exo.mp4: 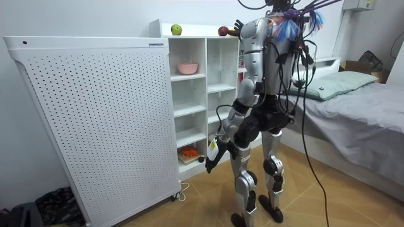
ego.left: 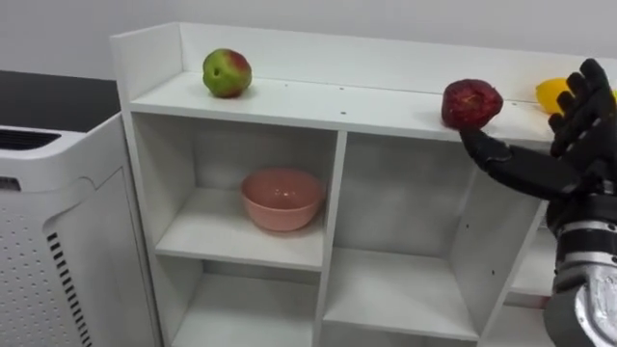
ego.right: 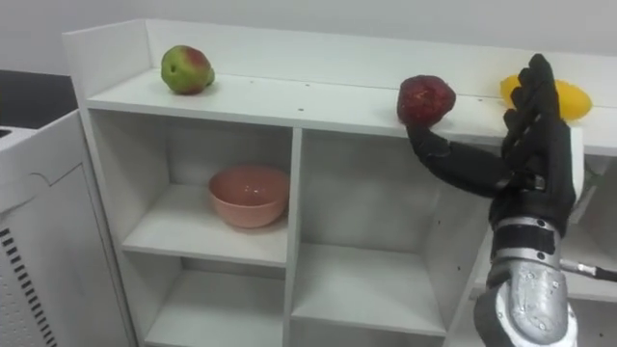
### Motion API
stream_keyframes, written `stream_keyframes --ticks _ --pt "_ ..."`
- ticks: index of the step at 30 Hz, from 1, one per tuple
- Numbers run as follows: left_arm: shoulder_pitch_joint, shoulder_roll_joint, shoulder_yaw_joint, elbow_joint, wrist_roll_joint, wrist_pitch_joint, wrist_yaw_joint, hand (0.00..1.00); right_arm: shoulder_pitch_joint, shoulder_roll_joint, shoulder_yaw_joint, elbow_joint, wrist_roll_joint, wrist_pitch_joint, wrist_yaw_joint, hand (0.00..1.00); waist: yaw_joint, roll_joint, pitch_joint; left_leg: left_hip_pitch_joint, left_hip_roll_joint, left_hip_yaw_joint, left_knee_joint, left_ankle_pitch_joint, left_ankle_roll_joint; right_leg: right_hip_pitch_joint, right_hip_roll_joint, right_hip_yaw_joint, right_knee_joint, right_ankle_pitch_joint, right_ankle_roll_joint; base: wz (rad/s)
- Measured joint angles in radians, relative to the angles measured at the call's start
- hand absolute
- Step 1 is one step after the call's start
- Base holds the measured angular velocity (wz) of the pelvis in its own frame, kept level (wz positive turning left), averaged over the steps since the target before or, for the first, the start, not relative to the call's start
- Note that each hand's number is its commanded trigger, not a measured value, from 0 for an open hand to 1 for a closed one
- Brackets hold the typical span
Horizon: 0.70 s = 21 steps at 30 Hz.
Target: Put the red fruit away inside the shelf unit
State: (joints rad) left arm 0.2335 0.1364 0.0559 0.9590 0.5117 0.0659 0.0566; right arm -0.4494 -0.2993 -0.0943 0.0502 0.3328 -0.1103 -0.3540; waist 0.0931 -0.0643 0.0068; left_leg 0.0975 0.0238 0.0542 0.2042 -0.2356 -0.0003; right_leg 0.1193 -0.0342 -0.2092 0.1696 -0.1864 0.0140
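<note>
Closet top [ego.left: 318, 99]: 3 fruits – apple [ego.left: 227, 72], dark-red fruit [ego.left: 471, 103], yellow fruit [ego.left: 549, 93]; 1 pink bowl [ego.left: 281, 199] below. R hand [ego.left: 583, 143] fingers straight, thumb at dark-red fruit. Room view adds L hand [exo.mp4: 212, 157] low, fingers can't tell.

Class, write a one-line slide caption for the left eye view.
Open right hand beside a dark red fruit on the white shelf unit's top, an apple farther left.

You get soft, even light from above: the white wooden shelf unit [ego.left: 333, 193] is bright on top, with mild shadow inside its compartments.
</note>
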Motion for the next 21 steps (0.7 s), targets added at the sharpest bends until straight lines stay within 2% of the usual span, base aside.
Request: stream_keyframes --ticks 3,8,10,13,15,18,21 --pt "-0.005 0.001 0.0 0.0 -0.002 0.0 0.0 0.0 -0.053 -0.028 0.006 0.069 0.014 0.002 0.02 0.0 -0.002 -0.001 -0.0009 0.002 0.0 -0.001 -0.001 0.0 0.0 0.0 0.0 -0.002 -0.001 0.0 0.0 0.0" --pt "-0.004 0.002 -0.001 0.0 -0.008 0.0 0.002 0.0 -0.088 -0.031 0.007 0.13 0.059 -0.001 0.051 0.0 -0.003 -0.003 -0.0001 0.003 0.0 -0.002 -0.002 0.0 0.0 0.003 0.0 -0.008 -0.002 0.0 0.0 0.0" --pt "-0.005 0.007 -0.001 0.0 -0.007 -0.002 0.003 0.0 -0.113 -0.053 0.016 0.174 0.088 -0.001 0.052 0.0 -0.001 -0.009 0.0026 0.006 0.0 -0.004 -0.001 0.001 -0.001 0.01 -0.001 -0.016 -0.003 0.0 0.0 0.0" --pt "-0.003 0.019 -0.001 0.0 -0.008 -0.002 0.003 0.0 -0.135 -0.062 0.026 0.214 0.098 -0.001 0.051 0.0 -0.002 -0.02 0.0088 0.015 0.001 -0.003 -0.001 0.002 -0.002 0.018 0.0 -0.017 -0.004 0.0 0.0 0.0" --pt "-0.001 0.02 -0.001 0.0 -0.007 -0.002 0.002 0.0 -0.137 -0.065 0.036 0.217 0.098 -0.001 0.056 0.0 0.0 -0.023 0.0076 0.013 0.001 -0.002 -0.001 0.002 -0.002 0.016 0.0 -0.018 -0.003 0.0 0.0 0.0" --pt "0.002 0.033 -0.001 -0.001 -0.004 -0.002 -0.002 0.0 -0.14 -0.067 0.037 0.227 0.096 0.001 0.075 0.0 0.002 -0.033 0.0003 0.0 0.002 -0.003 -0.001 0.002 -0.003 0.007 -0.001 -0.044 -0.002 0.0 -0.001 0.0" --pt "0.008 0.043 0.0 -0.001 0.001 0.0 -0.006 0.0 -0.154 -0.092 0.051 0.258 0.094 0.005 0.084 0.0 0.003 -0.041 -0.0047 -0.001 0.002 -0.005 -0.003 0.002 -0.003 0.007 -0.001 -0.046 -0.003 0.0 -0.001 0.02"
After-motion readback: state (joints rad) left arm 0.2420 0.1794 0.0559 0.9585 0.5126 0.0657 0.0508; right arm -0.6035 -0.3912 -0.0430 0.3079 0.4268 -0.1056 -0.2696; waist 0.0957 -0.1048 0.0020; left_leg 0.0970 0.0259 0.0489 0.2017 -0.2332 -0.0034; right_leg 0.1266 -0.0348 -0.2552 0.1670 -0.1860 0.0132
